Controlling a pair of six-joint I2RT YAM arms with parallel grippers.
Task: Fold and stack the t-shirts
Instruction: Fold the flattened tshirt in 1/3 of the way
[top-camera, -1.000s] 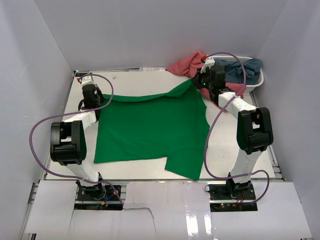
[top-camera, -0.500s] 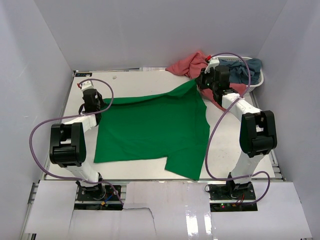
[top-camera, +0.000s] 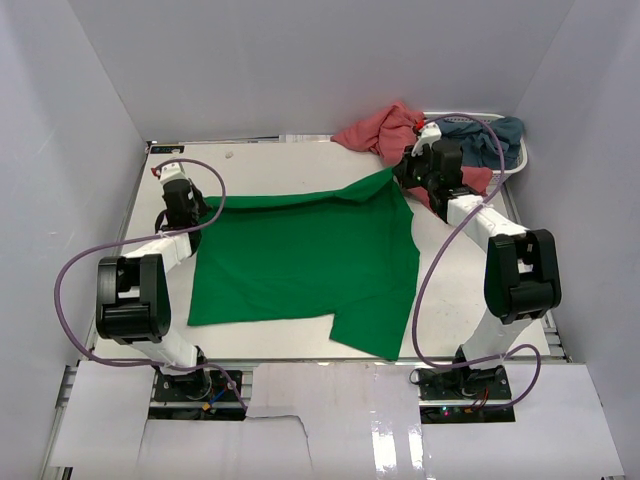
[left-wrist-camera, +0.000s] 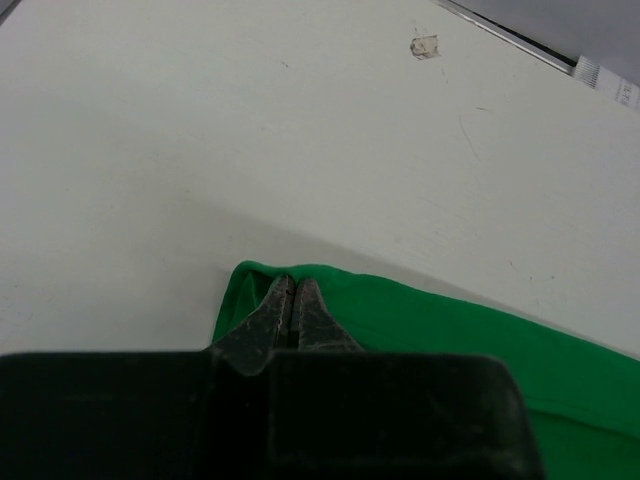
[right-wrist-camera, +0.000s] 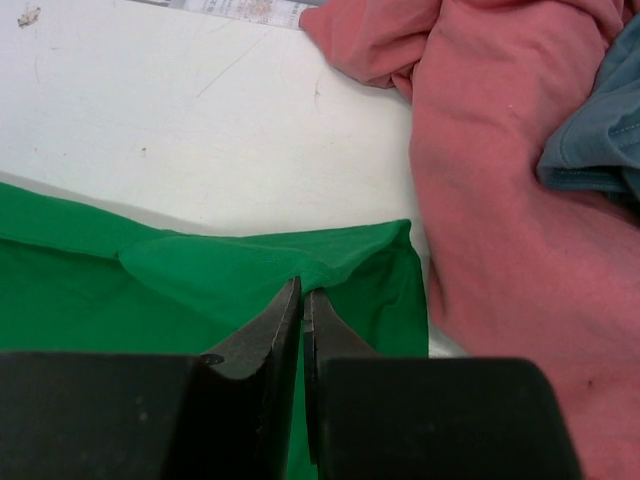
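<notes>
Jaws: the left jaws are clenched on the far-left corner of the green t-shirt (left-wrist-camera: 450, 325). A small lip of cloth is nipped between the tips, held well above the surface (top-camera: 455, 300). The right jaws are likewise clenched on the far-right corner of the same shirt (right-wrist-camera: 110, 270), where the cloth puckers into a ridge just ahead of the tips.

The rest of the green shirt (top-camera: 300, 255) lies spread between the arms, mostly flat. One flap trails toward the near edge on the right.

The salmon-pink t-shirt (right-wrist-camera: 500, 200) lies just beside the right pinch. It is heaped with the grey-blue t-shirt (right-wrist-camera: 600, 140), and both spill from the white basket (top-camera: 520, 158) at the far right.

Judgement: the step is a two-corner hold on the far edge, either to tension the cloth or to start a fold toward the near side.

To do it well:
- Move both arms together at matched height so the far edge stays straight.
- Lift only enough to clear the surface, so the body does not drag and bunch.
- Steer the right corner clear of the salmon cloth.
- The bites look shallow, so avoid a sharp tug.
</notes>
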